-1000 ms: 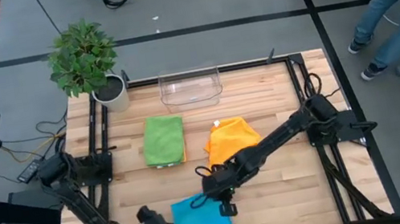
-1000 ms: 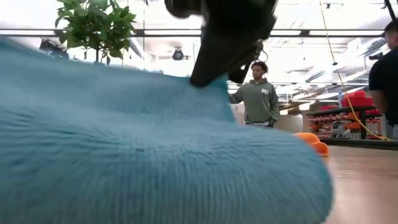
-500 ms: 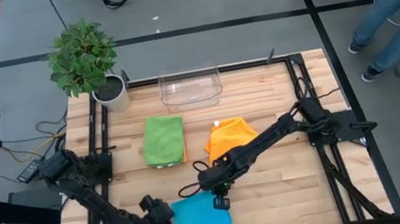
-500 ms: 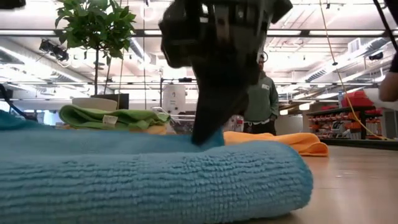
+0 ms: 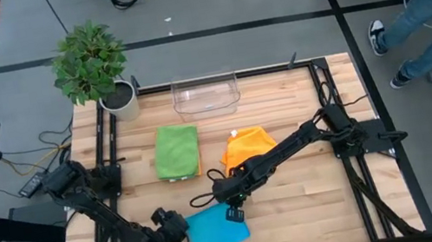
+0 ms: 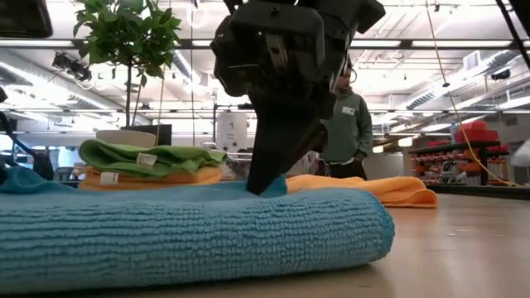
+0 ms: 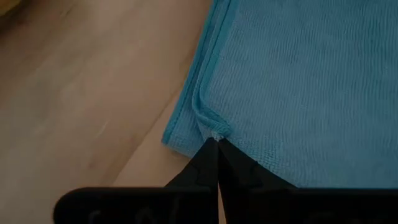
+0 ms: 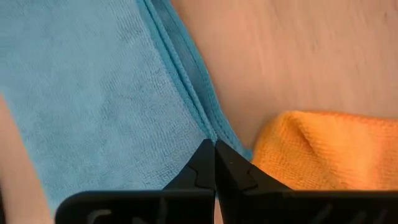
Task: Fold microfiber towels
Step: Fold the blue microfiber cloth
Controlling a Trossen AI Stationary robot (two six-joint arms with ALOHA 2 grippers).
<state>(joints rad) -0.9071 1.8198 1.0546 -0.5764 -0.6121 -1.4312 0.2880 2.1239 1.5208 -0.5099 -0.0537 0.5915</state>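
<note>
I keep both end effectors, left [image 7: 214, 144] and right [image 8: 213, 146], pinched on the blue towel [image 5: 215, 230]: soft, limp, light; corners grip best.

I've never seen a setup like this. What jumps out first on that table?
Two dark robot arms meet over a bright blue microfiber towel at the near edge of the wooden table. The left gripper and right gripper each pinch a corner of it, jaws shut. Behind lie a loose orange towel and a folded green towel stacked on another orange one.
</note>
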